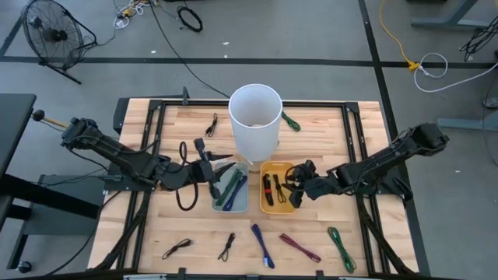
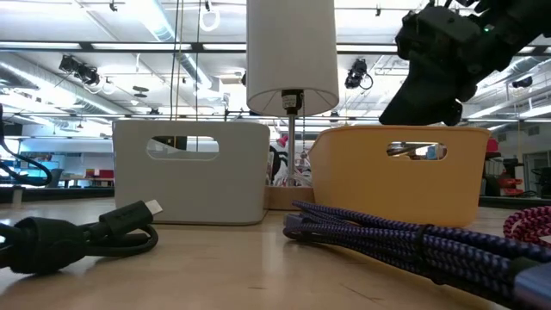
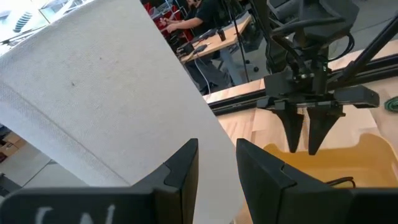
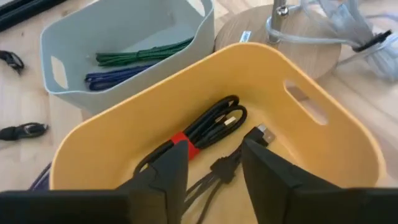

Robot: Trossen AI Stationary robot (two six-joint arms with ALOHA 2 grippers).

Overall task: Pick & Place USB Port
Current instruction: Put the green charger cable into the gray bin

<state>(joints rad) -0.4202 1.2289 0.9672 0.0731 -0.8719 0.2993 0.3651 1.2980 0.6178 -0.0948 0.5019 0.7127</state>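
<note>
Closest to the low camera: purple braided cable (image 2: 405,241) across the tabletop, black cable (image 2: 77,234) beside it.

Right gripper (image 4: 211,163) poised over yellow bin (image 4: 348,149), fingers spread, nothing between them. Directly below: two black cables on bin floor, one bundle with red tie (image 4: 202,134), one loose with plug end showing (image 4: 239,158). Judged just dropped, not confirmed.

Left gripper (image 3: 216,165) hovering by white lamp shade (image 3: 106,93), near grey bin (image 4: 118,37); fingers parted with a narrow gap, nothing seen held.

Grey bin contents: green cable (image 4: 143,53), blue cable (image 4: 124,73).

Sorting status, as a judgement: partly done. Four cables binned, two per bin. Remaining on table (image 1: 194,229) in high view: black coil (image 1: 177,248), second black coil (image 1: 227,246), blue cable (image 1: 262,245), magenta cable (image 1: 299,247), green cable (image 1: 341,247) along near edge; more cables beside lamp at far edge and near left arm. Several picks left.
</note>
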